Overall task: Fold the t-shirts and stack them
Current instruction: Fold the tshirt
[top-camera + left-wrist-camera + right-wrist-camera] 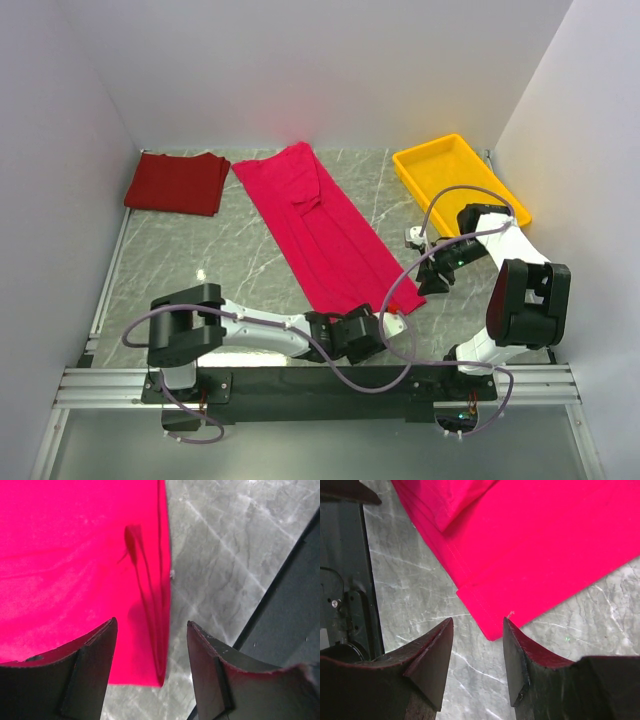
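Observation:
The crimson t-shirt (330,235) lies as a long folded strip running diagonally from the back centre to the near right of the table. The darker maroon t-shirt (178,183) lies folded at the back left. My left gripper (390,322) is open at the strip's near end. In the left wrist view, the left gripper (152,630) has the shirt's (65,555) near corner between its spread fingers. My right gripper (428,285) is open just right of that same end. In the right wrist view, the right gripper (477,625) hovers at the shirt's (545,545) corner and holds nothing.
A yellow tray (455,175) stands at the back right, beside the right arm. The black mounting rail (345,580) runs along the table's near edge, close to both grippers. White walls enclose the table on three sides.

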Robot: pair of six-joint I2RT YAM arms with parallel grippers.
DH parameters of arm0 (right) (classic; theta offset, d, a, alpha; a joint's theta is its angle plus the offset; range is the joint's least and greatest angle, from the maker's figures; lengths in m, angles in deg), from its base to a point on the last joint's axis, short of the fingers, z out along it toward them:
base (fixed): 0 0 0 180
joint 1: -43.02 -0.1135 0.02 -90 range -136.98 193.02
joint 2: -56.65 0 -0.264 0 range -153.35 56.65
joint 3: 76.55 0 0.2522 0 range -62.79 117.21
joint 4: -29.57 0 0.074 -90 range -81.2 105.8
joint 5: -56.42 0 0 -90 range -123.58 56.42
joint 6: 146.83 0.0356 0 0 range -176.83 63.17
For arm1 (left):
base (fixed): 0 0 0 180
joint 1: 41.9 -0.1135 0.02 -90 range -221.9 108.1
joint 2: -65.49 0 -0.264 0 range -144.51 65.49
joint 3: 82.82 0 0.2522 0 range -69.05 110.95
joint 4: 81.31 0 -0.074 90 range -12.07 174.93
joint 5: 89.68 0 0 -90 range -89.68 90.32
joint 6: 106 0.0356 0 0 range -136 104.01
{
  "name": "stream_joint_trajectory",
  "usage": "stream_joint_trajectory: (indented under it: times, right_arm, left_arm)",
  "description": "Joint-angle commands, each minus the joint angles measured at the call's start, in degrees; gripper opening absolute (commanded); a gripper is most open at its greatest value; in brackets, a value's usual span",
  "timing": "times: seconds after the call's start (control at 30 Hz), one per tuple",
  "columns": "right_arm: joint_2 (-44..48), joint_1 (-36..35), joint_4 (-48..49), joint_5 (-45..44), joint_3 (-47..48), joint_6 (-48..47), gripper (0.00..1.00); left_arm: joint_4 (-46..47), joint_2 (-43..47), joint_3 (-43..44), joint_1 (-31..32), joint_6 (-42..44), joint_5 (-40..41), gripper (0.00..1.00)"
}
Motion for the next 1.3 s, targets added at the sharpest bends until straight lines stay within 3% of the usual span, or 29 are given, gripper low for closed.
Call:
stream_joint_trajectory:
  times: [0.0,0.27,0.43,0.8,0.9,0.97,1.27]
  right_arm:
    - [0.2,0.7,0.9,1.4,0.6,1.1,0.51]
    - [0.4,0.8,0.5,0.8,0.4,0.5,0.51]
    - [0.6,0.8,0.7,-0.1,0.2,0.2,0.51]
    - [0.9,0.8,2.7,-2.2,-0.7,0.8,0.51]
    - [0.9,0.8,3.5,-3.8,-1.4,0.4,0.51]
    - [1.1,0.9,3.9,-4.4,-2.2,-0.2,0.51]
    - [2.6,0.8,1.7,-3.9,-6.3,-17.9,0.58]
  left_arm:
    - [0.0,-2.5,3.5,1.2,-0.2,1.2,0.63]
    - [-6.4,-9.9,6.9,3.0,-4.6,9.3,0.58]
    - [-10.5,-12.0,7.5,3.0,-6.5,12.1,0.49]
    - [-9.6,-10.8,3.4,2.9,-6.1,6.7,0.30]
    - [-8.2,-10.7,2.6,2.6,-6.0,4.7,0.17]
    - [-7.2,-10.1,2.0,2.2,-6.2,4.1,0.01]
    - [-3.6,-5.4,-1.7,-0.7,-7.0,0.2,0.01]
